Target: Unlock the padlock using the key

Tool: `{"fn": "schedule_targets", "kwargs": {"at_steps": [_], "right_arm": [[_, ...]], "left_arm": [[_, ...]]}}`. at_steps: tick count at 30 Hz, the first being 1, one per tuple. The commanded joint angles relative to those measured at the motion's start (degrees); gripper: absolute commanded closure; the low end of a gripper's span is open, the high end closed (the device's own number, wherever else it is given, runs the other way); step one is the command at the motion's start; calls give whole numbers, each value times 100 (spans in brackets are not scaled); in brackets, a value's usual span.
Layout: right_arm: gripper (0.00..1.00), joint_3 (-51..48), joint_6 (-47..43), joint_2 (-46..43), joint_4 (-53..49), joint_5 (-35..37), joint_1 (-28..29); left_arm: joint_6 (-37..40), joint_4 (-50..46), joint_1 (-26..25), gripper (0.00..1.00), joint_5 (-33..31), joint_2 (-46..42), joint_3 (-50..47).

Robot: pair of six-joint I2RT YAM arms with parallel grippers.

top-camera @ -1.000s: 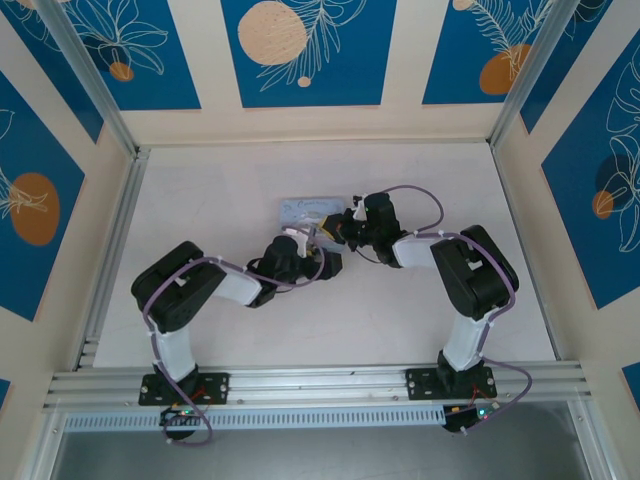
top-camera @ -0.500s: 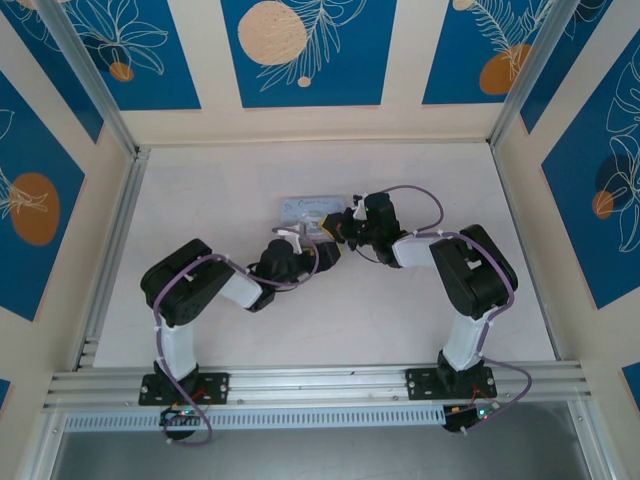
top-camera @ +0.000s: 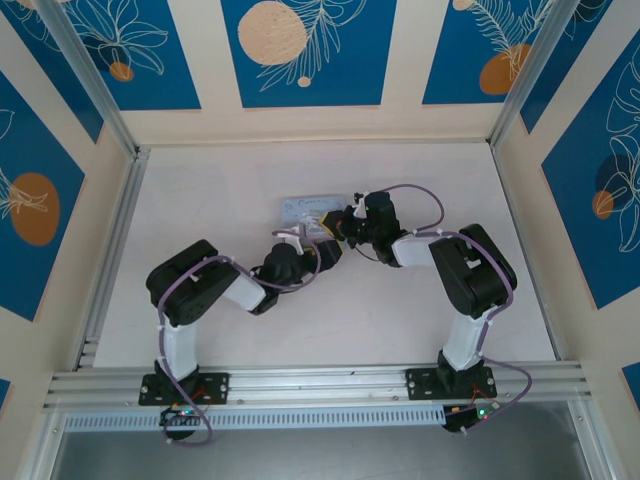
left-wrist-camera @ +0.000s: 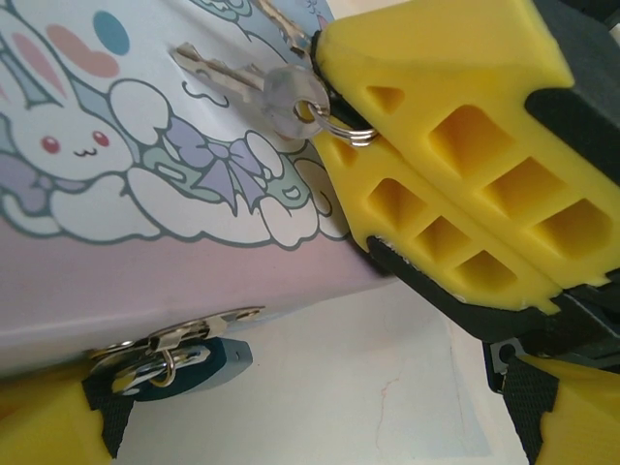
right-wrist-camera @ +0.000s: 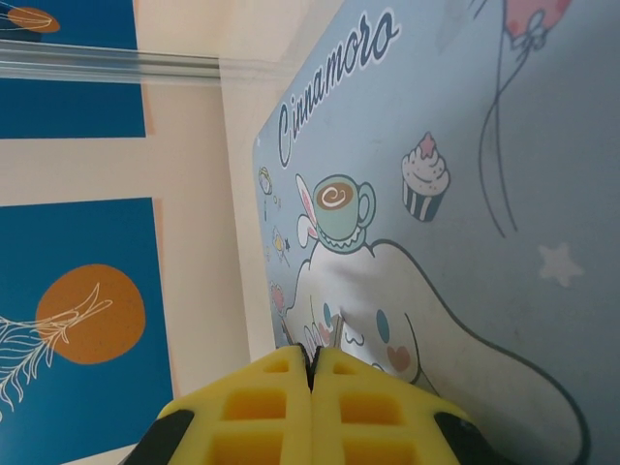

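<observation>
Top external: left pincer point(top-camera: 326, 250) edged toward tin point(top-camera: 303, 208); right pincer point(top-camera: 331, 229) unmoved.

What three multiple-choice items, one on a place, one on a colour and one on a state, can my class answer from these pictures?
1. The key is: A over the printed lid of the tin; B in a cup; C in a drawer.
2. The body of the padlock is: A red; B dark blue; C yellow.
3. The left gripper is: A shut on the key; B shut on the padlock; C open.

Answers: 1 A, the key shows against the tin's cartoon print. 2 B, the padlock hanging at the tin's clasp is dark blue. 3 C, its fingers stand far apart at the left wrist view's lower corners.
</observation>
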Motion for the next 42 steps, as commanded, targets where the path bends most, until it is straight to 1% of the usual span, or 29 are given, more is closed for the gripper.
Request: {"fn": "schedule_targets", "kwargs": {"at_steps": [1, 4, 8, 10, 13, 15, 18, 22, 26, 29, 31, 33, 39, 42], "right_arm": [[100, 74, 61, 121, -149, -75, 101], [100, 73, 59, 92, -180, -58, 125], [100, 95, 43, 92, -219, -52, 129], [100, 108, 35, 98, -223, -49, 127], [100, 129, 20, 118, -242, -58, 136], [100, 128, 16, 115, -255, -58, 136], [100, 126, 1, 122, -274, -49, 131], [100, 122, 15, 142, -273, -42, 127], [100, 113, 31, 165, -249, -36, 127], [100, 100, 41, 168, -255, -38, 119], [100, 93, 46, 166, -258, -31, 109], [100, 91, 48, 166, -257, -31, 105], [100, 73, 61, 158, -263, -31, 88], [100, 74, 78, 160, -254, -20, 74]], "left_arm": [[-168, -771, -112, 1, -22, 556, -120], [-135, -775, -157, 1, 3, 646, -113], [-115, -883, -240, 1, -114, 556, -187], [-123, -1283, -313, 1, -286, 368, -188], [64, -2338, -458, 1, -657, 89, 42], [256, -2597, -516, 1, -702, 52, 163], [347, -3027, -536, 1, -826, 73, 324], [435, -2975, -538, 1, -905, 148, 371], [512, -2520, -521, 1, -835, 275, 395], [514, -1514, -455, 1, -501, 352, 184], [257, -815, -347, 3, -280, 335, -53], [-16, -343, -265, 5, -123, 339, -179], [-578, 166, -174, 11, 77, 457, -203], [-713, 263, -177, 15, 123, 527, -145]]}}
